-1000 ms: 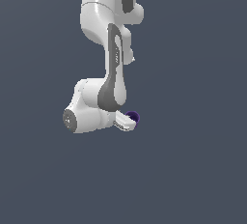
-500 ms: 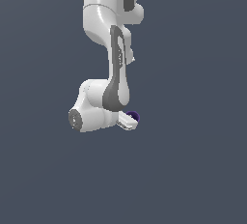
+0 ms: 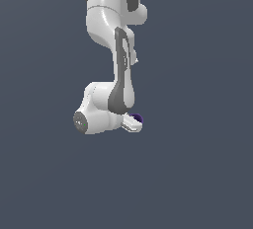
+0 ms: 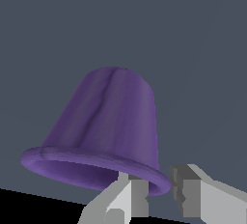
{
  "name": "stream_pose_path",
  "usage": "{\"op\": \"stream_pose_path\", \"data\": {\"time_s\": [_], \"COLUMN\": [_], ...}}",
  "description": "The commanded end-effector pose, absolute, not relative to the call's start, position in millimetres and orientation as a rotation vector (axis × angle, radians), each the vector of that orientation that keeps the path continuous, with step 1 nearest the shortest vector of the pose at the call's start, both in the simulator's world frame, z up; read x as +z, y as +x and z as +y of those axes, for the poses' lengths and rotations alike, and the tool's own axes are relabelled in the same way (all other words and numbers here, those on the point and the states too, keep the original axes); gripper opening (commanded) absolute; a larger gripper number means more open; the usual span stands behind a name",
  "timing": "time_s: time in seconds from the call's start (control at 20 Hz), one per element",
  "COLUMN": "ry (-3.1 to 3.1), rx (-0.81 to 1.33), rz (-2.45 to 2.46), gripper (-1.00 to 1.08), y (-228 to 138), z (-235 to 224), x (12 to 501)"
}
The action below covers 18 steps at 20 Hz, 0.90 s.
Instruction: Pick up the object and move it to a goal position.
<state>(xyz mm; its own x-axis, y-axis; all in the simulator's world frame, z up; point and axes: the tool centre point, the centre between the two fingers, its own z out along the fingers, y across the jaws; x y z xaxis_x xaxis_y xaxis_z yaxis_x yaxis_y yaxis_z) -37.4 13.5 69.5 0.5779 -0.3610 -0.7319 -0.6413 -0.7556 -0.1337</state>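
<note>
The object is a small dark purple cup (image 4: 108,121) with a flared rim. It fills the wrist view, tilted, with its closed end away from the camera. My gripper (image 4: 159,195) has one grey finger (image 4: 129,200) inside the rim and the other finger (image 4: 193,194) outside it, but it is not yet shut on the cup's rim. In the exterior view the cup (image 3: 138,119) shows as a small purple spot at the tip of the white gripper (image 3: 132,123), low on the folded arm. The cup is not held yet.
The white arm (image 3: 121,65) hangs down from the top of the exterior view, with its wrist (image 3: 96,114) folded toward that view's left. Only a flat grey-blue background shows around it.
The arm has shifted slightly toward the exterior view's right. The cup has not moved.
</note>
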Motion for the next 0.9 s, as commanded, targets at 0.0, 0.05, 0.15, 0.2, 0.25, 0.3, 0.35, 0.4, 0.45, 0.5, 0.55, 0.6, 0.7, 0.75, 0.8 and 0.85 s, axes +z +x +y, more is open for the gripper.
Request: {"op": "stream_pose_path", "data": {"time_s": [0.0, 0.05, 0.15, 0.2, 0.25, 0.3, 0.35, 0.4, 0.45, 0.5, 0.55, 0.6, 0.7, 0.75, 0.8, 0.85], "ry": [-2.426, -2.426, -2.426, -2.426, -2.426, -2.426, -2.426, -2.426, -2.426, -2.426, -2.426, -2.426, -2.426, -2.426, -2.426, -2.427], "rx": [0.999, 0.999, 0.999, 0.999, 0.999, 0.999, 0.999, 0.999, 0.999, 0.999, 0.999, 0.999, 0.999, 0.999, 0.999, 0.999], "rz": [0.810, 0.810, 0.810, 0.810, 0.810, 0.810, 0.810, 0.809, 0.809, 0.809, 0.809, 0.809, 0.809, 0.809, 0.809, 0.810], "gripper": [-1.00, -1.00, -1.00, -1.00, -1.00, -1.00, -1.00, -1.00, -1.00, -1.00, -1.00, -1.00, -1.00, -1.00, -1.00, -1.00], "y": [-37.2, -37.2, -37.2, -37.2, -37.2, -37.2, -37.2, -37.2, -37.3, -37.6, -38.1, -38.8, -40.8, -42.1, -43.7, -45.5], "z": [13.4, 13.4, 13.4, 13.4, 13.4, 13.4, 13.4, 13.7, 13.8, 14.1, 14.7, 15.5, 17.7, 19.1, 20.8, 22.9], "x": [69.5, 69.5, 69.5, 69.5, 69.5, 69.5, 69.5, 69.7, 69.8, 70.0, 70.3, 70.8, 72.2, 73.1, 74.1, 75.2]}}
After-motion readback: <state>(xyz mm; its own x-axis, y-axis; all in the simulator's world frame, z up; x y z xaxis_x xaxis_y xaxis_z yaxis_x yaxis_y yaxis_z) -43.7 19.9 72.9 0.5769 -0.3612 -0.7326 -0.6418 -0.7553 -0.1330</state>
